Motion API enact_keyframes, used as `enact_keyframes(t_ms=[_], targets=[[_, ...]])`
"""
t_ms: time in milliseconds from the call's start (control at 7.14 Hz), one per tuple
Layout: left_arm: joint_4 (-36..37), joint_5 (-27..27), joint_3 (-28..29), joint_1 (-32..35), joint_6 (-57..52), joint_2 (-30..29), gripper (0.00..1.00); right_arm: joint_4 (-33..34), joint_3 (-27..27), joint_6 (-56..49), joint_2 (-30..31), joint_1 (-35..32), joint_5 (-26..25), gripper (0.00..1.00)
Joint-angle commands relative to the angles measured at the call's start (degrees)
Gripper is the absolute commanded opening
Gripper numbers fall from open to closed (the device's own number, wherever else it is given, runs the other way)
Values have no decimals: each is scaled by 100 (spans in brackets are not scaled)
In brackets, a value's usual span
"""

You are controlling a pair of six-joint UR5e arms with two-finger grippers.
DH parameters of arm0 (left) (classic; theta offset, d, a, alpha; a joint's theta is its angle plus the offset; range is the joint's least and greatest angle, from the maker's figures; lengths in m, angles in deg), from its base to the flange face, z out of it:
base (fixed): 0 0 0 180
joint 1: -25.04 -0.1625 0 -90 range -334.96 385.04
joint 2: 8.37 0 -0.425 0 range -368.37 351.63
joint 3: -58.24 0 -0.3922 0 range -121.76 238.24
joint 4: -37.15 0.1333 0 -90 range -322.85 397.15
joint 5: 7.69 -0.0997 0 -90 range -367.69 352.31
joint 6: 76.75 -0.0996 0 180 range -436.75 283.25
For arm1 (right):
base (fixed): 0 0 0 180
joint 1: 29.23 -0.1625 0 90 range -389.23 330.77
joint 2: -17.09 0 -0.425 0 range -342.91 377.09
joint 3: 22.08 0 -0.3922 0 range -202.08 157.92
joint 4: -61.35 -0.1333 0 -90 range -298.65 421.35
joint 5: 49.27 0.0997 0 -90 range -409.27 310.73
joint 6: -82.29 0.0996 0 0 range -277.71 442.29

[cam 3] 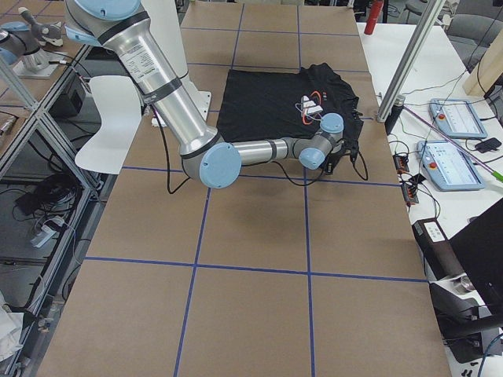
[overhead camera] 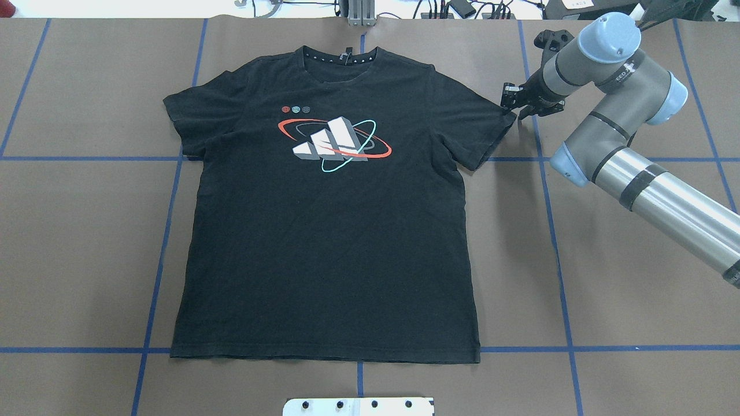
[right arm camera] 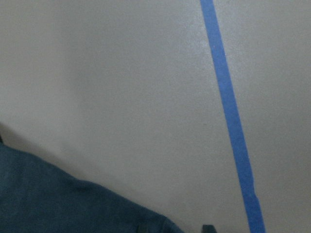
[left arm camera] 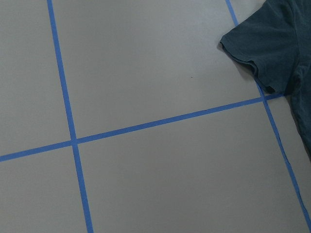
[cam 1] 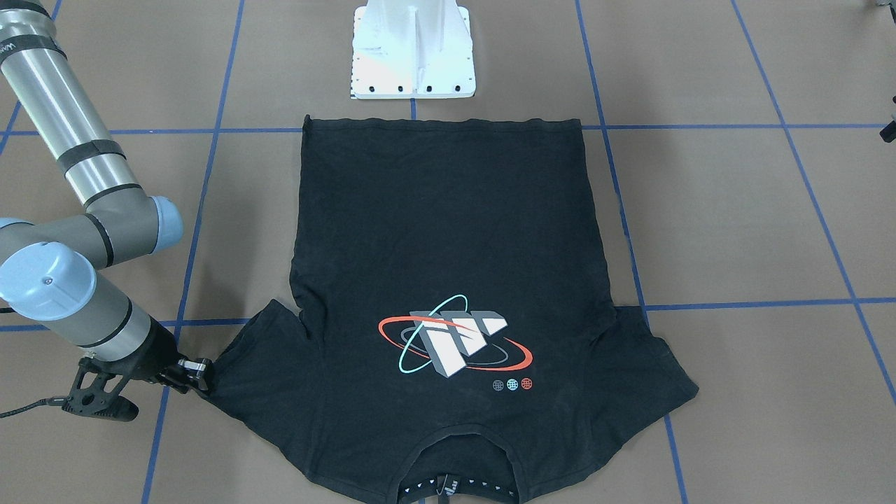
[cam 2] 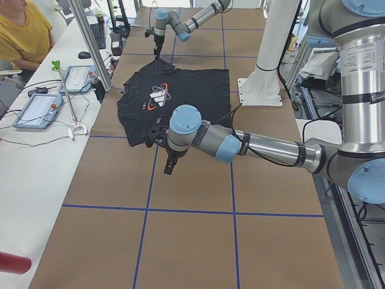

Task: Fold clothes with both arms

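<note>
T-shirt [overhead camera: 329, 242] lies spread flat, black, chest logo [overhead camera: 334, 143] upward.

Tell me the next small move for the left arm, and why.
Probably ease the left pincer toward the left sleeve of the T-shirt: its wrist view shows mostly bare table, the sleeve off in a corner, while the right pincer sits at the other sleeve's hem.

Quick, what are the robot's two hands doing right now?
Left gripper: open and empty, well above the table.
Right gripper: at the T-shirt sleeve; cannot tell if shut.
</note>
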Motion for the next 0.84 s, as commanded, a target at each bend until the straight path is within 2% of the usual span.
enact_keyframes(t_ms=[0, 140, 280, 420, 560, 700], targets=[[0, 6, 0, 0, 0, 0, 100, 7, -3, -6, 6, 6, -9, 51], [0, 6, 0, 0, 0, 0, 100, 15, -3, -32, 6, 6, -9, 51], [0, 6, 0, 0, 0, 0, 100, 15, -3, -15, -2, 6, -9, 44], [0, 6, 0, 0, 9, 0, 100, 24, -3, 29, -11, 15, -27, 19], [0, 15, -9, 0, 18, 0, 100, 24, -3, -14, -11, 15, -27, 0], [0, 15, -9, 0, 18, 0, 100, 24, -3, -32, -11, 15, -18, 0]])
